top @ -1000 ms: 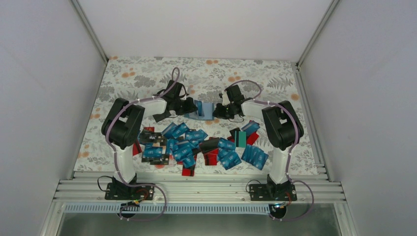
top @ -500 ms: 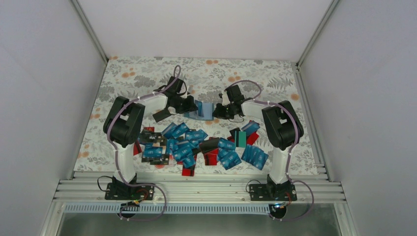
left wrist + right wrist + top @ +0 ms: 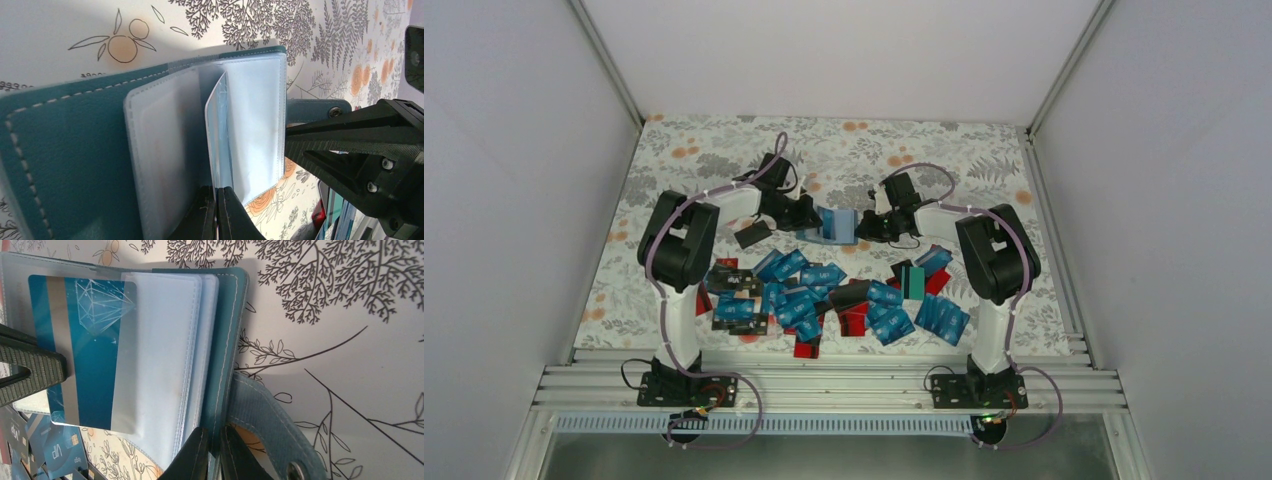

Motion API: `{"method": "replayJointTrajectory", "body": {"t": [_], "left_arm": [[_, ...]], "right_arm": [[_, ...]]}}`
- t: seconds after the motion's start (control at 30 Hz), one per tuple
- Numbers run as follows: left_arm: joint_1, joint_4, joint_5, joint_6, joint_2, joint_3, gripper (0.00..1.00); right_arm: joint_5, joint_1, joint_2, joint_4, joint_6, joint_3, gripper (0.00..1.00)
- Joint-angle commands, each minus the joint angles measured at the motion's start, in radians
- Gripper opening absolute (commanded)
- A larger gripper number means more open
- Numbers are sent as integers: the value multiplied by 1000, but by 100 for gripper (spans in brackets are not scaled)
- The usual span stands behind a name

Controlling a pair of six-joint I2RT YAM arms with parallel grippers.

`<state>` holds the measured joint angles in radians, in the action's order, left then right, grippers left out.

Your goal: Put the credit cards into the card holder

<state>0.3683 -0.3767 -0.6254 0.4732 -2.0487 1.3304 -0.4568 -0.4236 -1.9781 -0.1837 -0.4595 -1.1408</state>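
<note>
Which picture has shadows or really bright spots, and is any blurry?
Left wrist view: the tablecloth washes out white at top left; the card holder up close looks slightly soft. Right wrist view: grey shadow on the cloth beside the card holder, blue card sharp. Top external view: even light, no glare, credit cards tiny.

Bright, even light falls from above in the overhead view, and the arms [image 3: 686, 250] cast only soft shadows on the floral-patterned worktop [image 3: 724, 150]. The wrist views are close. The teal-blue folding card holder [image 3: 227, 340] throws a grey shadow beside it, the blue plastic credit card [image 3: 95, 365] shows crisp beside a dully shining clear plastic sleeve [image 3: 155, 365], and the black left claw [image 3: 216, 202] blurs at the bottom edge.
</note>
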Motion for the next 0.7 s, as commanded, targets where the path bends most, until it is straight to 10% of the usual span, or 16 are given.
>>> {"method": "replayJointTrajectory", "body": {"t": [0.0, 0.67], "left_arm": [[3, -37, -22, -30, -40, 3, 2], [29, -22, -65, -20, -109, 55, 3]], "right_arm": [[-8, 0, -39, -3, 15, -7, 9], [-43, -2, -45, -3, 24, -21, 9]]}}
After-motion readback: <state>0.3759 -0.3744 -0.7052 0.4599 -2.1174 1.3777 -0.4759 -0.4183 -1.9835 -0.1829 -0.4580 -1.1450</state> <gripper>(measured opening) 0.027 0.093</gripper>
